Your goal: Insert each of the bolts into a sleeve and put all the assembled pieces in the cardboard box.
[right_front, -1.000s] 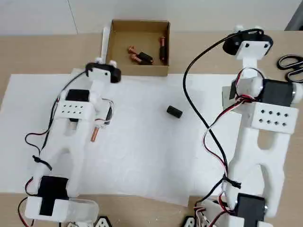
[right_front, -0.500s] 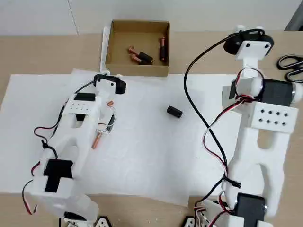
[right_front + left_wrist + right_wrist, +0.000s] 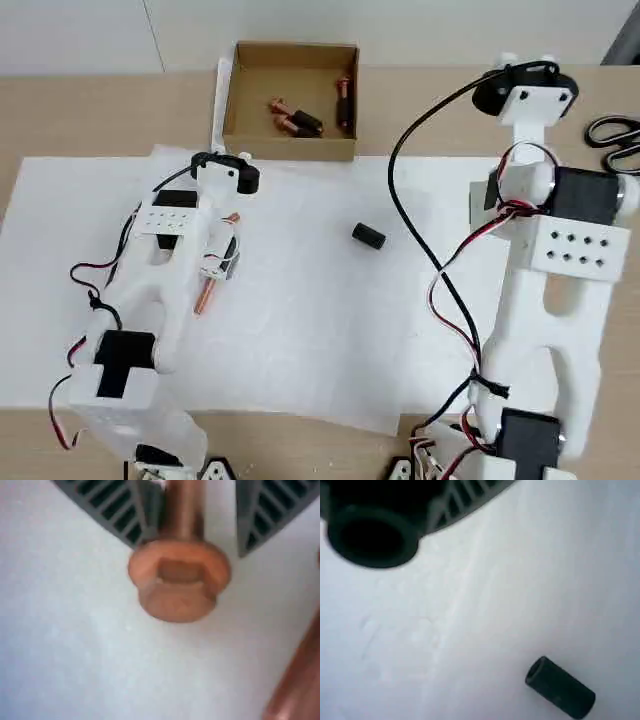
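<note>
My left gripper [image 3: 187, 537] is open around a copper bolt [image 3: 177, 580], whose hex head points away from the jaws on the white paper. From above, that bolt [image 3: 232, 218] pokes out beside the left gripper [image 3: 226, 232]. A second copper bolt [image 3: 204, 297] lies loose on the paper beside the arm, and also shows as the bolt [image 3: 295, 680] past the one between the jaws. My right gripper [image 3: 395, 510] is shut on a black sleeve [image 3: 372, 537]. Another black sleeve [image 3: 368, 236] lies loose mid-paper, the sleeve [image 3: 560, 687] below the right wrist.
The cardboard box [image 3: 230, 95] stands at the back, holding several bolt-and-sleeve pieces [image 3: 297, 122]. The right arm [image 3: 555, 235] stands along the right side. Black scissors [image 3: 615, 132] lie at the far right edge. White paper [image 3: 320, 340] covers the table's middle.
The left arm swung over the paper and brought its open gripper around one bolt, leaving the other bolt lying beside it. The right arm has not moved.
</note>
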Motion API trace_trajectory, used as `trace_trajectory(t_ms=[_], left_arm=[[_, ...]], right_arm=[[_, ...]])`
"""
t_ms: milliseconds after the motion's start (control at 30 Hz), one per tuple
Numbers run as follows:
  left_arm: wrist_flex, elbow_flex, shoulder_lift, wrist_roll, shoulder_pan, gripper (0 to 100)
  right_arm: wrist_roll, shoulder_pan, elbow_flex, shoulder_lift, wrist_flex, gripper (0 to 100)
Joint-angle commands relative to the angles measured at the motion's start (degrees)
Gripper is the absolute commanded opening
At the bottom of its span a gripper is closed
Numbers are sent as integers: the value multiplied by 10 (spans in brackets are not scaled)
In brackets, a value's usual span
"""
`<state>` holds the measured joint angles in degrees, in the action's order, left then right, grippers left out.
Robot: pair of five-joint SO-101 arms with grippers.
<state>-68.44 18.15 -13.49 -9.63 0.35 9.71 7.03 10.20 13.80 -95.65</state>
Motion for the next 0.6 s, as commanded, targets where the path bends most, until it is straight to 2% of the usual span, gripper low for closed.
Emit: trace_trajectory(t_ms=[0,133,433,567], left_arm=[[8,-14,-11,6,14,70],[18,-14,-12,21,14,32],[14,-16,-11,25,58,28],[-44,-73,-11,39,62,28]], right_arm=[[-7,3,4,24,-3,3],[-8,3,4,24,-3,3],[-7,3,4,24,-3,3],[-4,3,4,24,-3,3]])
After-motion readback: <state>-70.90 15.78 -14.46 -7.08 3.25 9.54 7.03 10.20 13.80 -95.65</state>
